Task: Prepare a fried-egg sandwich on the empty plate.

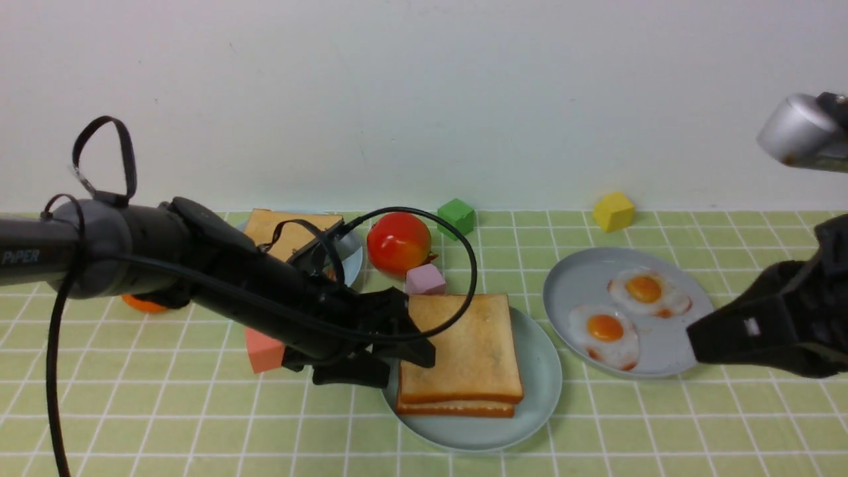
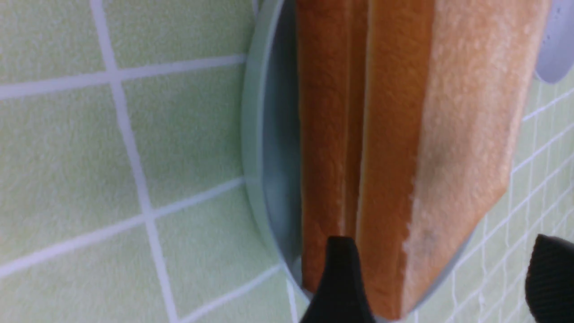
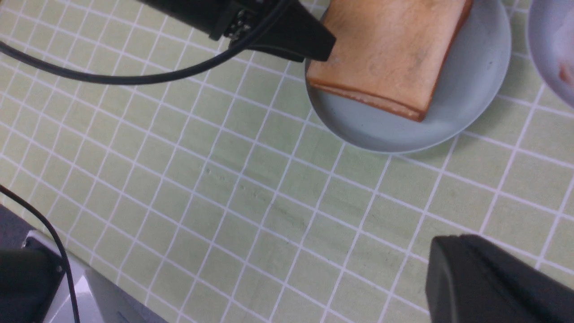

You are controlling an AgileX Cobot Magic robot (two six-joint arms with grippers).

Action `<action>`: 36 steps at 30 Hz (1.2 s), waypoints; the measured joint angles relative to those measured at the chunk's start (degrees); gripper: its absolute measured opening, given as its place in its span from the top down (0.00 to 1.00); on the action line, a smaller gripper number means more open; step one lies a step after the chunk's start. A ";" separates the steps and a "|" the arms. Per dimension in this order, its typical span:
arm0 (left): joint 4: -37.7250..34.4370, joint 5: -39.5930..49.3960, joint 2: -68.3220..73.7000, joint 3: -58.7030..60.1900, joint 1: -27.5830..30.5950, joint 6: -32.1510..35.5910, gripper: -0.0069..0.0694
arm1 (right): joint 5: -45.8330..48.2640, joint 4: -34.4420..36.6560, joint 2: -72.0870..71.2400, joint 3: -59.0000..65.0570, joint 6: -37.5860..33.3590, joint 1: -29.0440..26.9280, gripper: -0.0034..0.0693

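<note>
The pale mint-green plate (image 1: 540, 391) sits front centre and holds two stacked toast slices (image 1: 464, 344); no egg shows between them. My left gripper (image 1: 397, 364) is open at the stack's left edge. In the left wrist view (image 2: 446, 278) one finger (image 2: 341, 278) is at the seam between the slices (image 2: 466, 112) and the other is above the top slice. Two fried eggs (image 1: 646, 291) (image 1: 604, 331) lie on the grey-blue plate (image 1: 576, 285). My right gripper (image 1: 699, 341) is shut and empty beside that plate's right edge, and shows as one black wedge (image 3: 448, 269).
A light-blue plate (image 1: 351, 258) with more toast (image 1: 291, 232) stands behind my left arm. A tomato (image 1: 399, 243), a pink cube (image 1: 424, 279), a green cube (image 1: 456, 216), a yellow cube (image 1: 613, 211) and a salmon block (image 1: 264, 350) lie around.
</note>
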 joint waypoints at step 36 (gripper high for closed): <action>41.96 16.97 -97.63 22.55 -1.15 -37.90 0.93 | -26.43 -14.50 -35.40 25.09 1.71 2.78 0.95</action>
